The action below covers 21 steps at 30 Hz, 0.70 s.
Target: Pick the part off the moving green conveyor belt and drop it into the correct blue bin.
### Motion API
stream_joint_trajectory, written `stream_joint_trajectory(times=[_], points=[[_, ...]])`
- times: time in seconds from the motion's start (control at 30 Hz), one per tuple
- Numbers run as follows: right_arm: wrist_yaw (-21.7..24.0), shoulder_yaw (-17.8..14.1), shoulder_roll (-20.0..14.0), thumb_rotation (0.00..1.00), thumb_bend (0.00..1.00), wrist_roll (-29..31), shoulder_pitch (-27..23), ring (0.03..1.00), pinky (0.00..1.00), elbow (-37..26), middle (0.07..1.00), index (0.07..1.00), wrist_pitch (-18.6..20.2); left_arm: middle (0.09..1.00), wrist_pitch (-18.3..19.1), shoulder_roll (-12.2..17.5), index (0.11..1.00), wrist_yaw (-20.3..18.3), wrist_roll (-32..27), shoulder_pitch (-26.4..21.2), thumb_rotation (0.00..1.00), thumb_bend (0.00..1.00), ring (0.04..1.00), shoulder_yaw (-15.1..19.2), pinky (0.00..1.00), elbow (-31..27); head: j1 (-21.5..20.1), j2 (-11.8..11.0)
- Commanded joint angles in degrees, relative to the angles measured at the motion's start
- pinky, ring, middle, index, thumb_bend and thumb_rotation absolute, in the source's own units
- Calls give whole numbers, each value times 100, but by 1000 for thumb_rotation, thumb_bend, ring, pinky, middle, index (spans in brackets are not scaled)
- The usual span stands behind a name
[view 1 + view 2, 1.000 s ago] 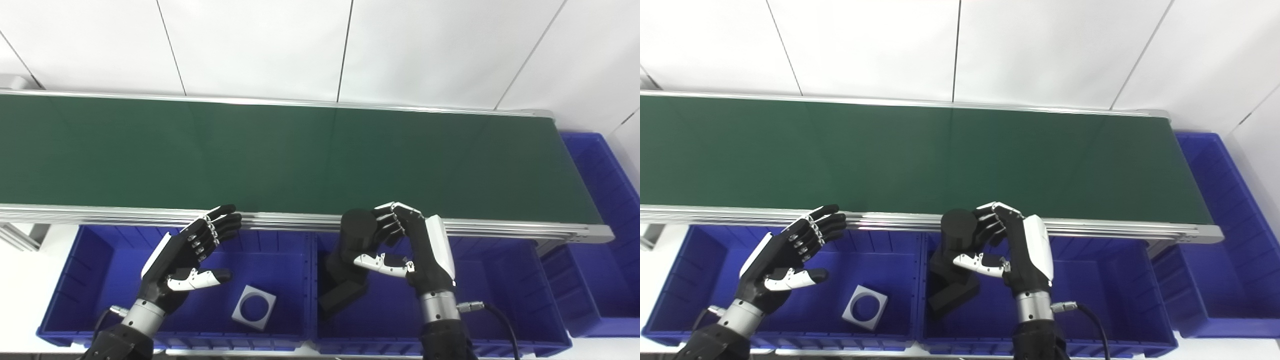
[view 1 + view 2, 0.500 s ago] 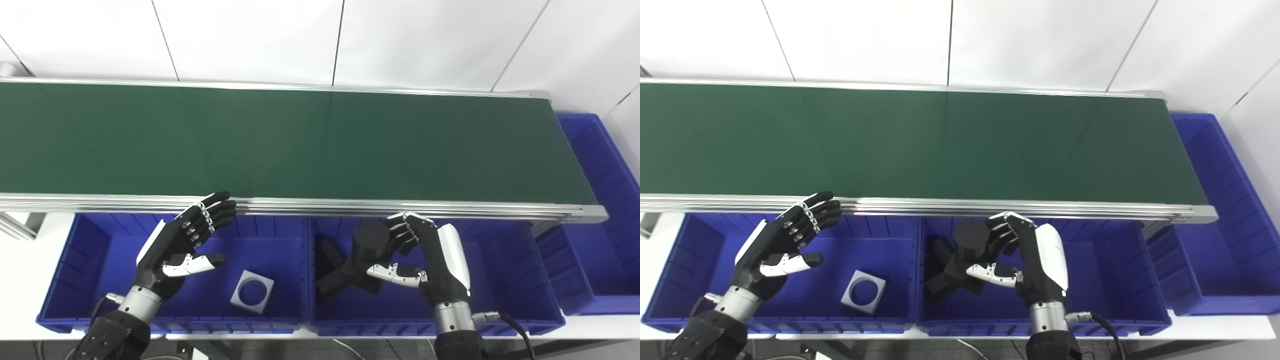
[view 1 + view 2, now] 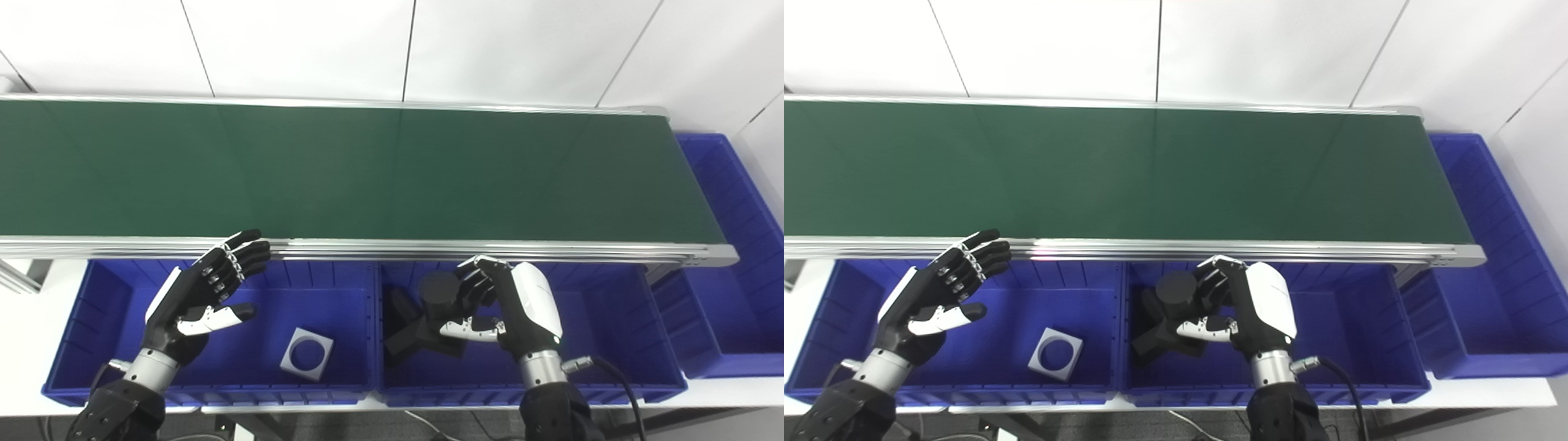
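The black part, a cylinder on a flat base, is inside the middle blue bin, low over another black piece lying on the bin floor. The right hand has its fingers curled around the cylinder and its thumb across the front. Whether the base already rests on the piece beneath cannot be told.

To release cleanly:
- Spread fingers and thumb together, so the part drops straight and does not tip toward the bin wall on the thumb side.
- Lift the hand straight up and clear of the rim before moving it back toward the green conveyor belt.

Your left hand is spread and empty, above the neighbouring bin; a grey square ring lies below and beside it.
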Motion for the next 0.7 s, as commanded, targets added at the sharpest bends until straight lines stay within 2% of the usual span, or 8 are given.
stream_joint_trajectory(times=[0.0, 0.2, 0.47, 0.67], points=[[124, 70, -76, 0, 525, -211, -174, 442, 392, -21, 447, 519, 171, 804, 2, 83, 825, -57, -113, -38, 268, 1000, 816, 59, 827, -173, 18, 26], [527, 307, -287, 0, 526, -682, -413, 473, 436, 150, 449, 516, 504, 796, 91, 90, 815, -66, -192, -15, 239, 1000, 816, 108, 821, -228, -15, 40], [760, 462, -379, 0, 527, -862, -562, 532, 528, 331, 484, 496, 663, 805, 151, 129, 819, -82, -177, -9, 256, 1000, 827, 128, 830, -271, -50, 79], [822, 496, -409, 0, 527, -912, -575, 526, 533, 413, 486, 493, 710, 801, 168, 122, 819, -94, -195, -33, 255, 1000, 827, 148, 832, -231, -35, 71]])
